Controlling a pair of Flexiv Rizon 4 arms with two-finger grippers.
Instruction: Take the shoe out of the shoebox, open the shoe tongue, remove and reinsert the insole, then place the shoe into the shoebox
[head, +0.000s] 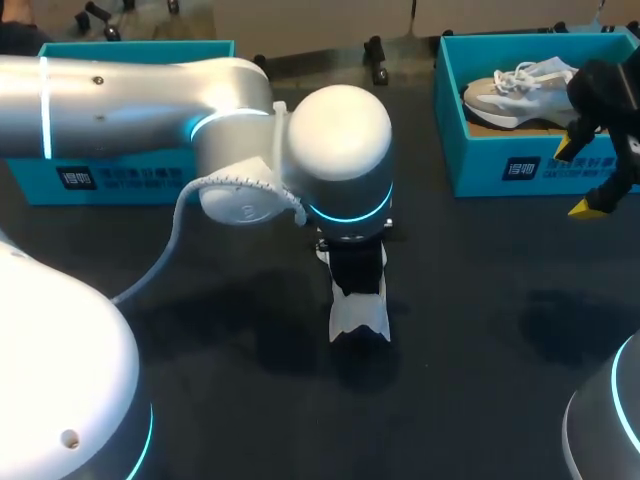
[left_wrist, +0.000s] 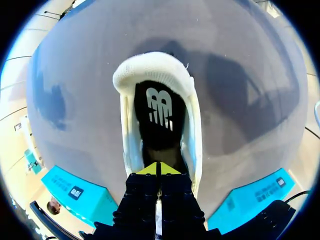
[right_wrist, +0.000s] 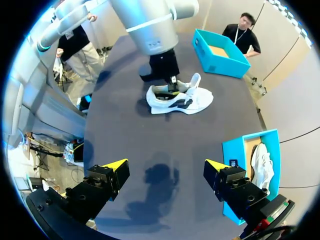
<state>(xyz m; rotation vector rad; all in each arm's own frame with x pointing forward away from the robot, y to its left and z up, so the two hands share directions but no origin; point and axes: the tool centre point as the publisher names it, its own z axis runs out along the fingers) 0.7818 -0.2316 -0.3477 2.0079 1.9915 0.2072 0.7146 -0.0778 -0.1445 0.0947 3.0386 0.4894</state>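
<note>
"Left gripper: yellow tips pressed together inside the white knit sneaker on the dark table, over its black insole (grip unconfirmed)."
"Axis?"
"Runs straight ahead of the tips. Right gripper, spread, stands well apart."

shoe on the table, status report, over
Left gripper shut, tips inside the shoe. Right gripper open, by the right shoebox. Shoe out on the table, nothing blocking.

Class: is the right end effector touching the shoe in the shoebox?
Apart. The right wrist view shows the right end effector open above the table, the shoe inside its shoebox beside it.
</note>
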